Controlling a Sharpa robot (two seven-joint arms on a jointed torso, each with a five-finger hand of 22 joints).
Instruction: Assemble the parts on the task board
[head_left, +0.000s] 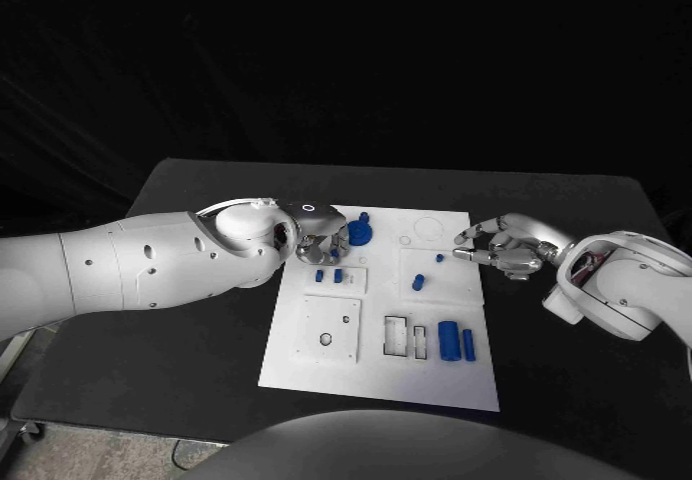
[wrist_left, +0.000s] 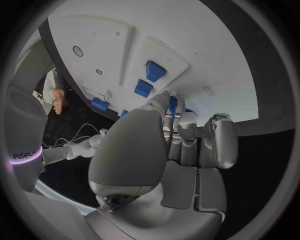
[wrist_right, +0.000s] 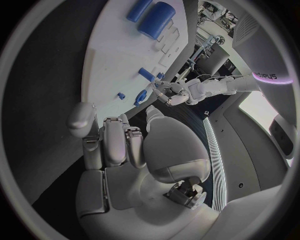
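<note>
White task board (head_left: 433, 380) lay mid-table, blue parts (head_left: 457, 341) scattered on it. Left hand (head_left: 319, 240) hovered over board's far corner, fingers curled beside round blue part (head_left: 359, 233); whether it gripped anything, couldn't tell. Right hand (head_left: 498, 249) hung off board's right edge, fingers curled in, nothing visibly held. Risk: left fingers nudging small pegs (head_left: 330, 275) nearby, knocking them loose.

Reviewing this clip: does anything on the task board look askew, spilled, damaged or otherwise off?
Nothing stands out. The task board lies flat and looks intact, with the blue parts on it. The left hand is over its far end; the right hand is at its right edge.
</note>
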